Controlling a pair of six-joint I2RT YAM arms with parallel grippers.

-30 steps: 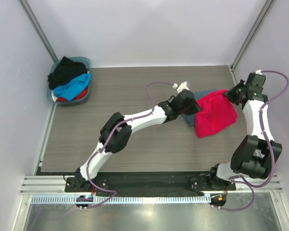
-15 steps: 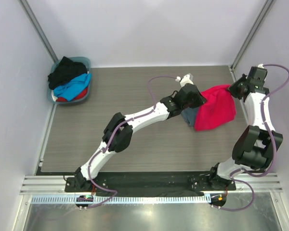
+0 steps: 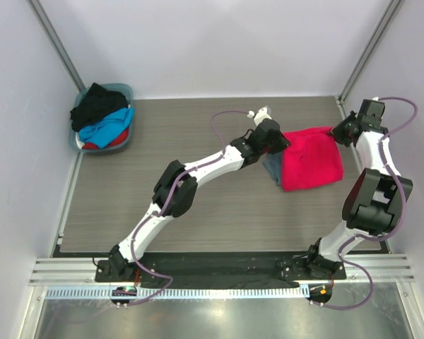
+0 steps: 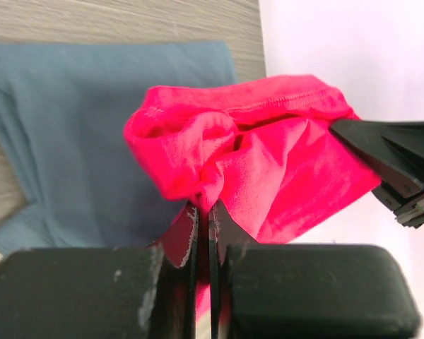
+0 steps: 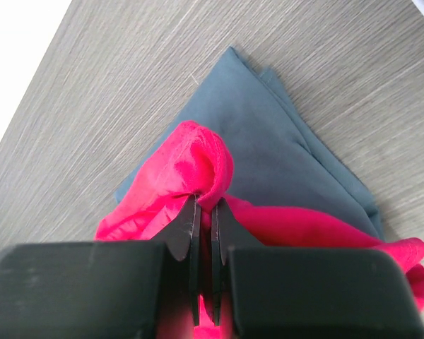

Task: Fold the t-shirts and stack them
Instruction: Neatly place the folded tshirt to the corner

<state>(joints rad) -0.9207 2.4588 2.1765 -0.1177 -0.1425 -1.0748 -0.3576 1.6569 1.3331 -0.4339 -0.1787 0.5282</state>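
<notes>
Grey wood-grain table (image 3: 198,120) between white walls, and the action is at the far right. The pink shirt (image 3: 309,161) is stretched between both arms, draped over a folded grey shirt (image 3: 272,169) that lies flat on the table and peeks out on the left. Left gripper (image 4: 203,208): jaws pinched tight on a bunched pink corner. Right gripper (image 5: 203,205): same story, clamped on a small fold of pink at the opposite far corner, with the grey shirt directly below. Over in the far left corner, a basket (image 3: 126,90) holds more shirts waiting, black (image 3: 95,102) on top, blue (image 3: 109,128) under it.

This looks like the placing stage, pink going onto grey to build the stack. Here is where it can go wrong. Both grips are thin nips of gathered cloth, so a tug from either arm could pull a corner free and collapse the fold. The pink sits offset to the right of the grey, so letting go here would leave a crooked stack. And the jaws hang well above the grey, but dip too low and they may snag it and drag it out of its fold.
</notes>
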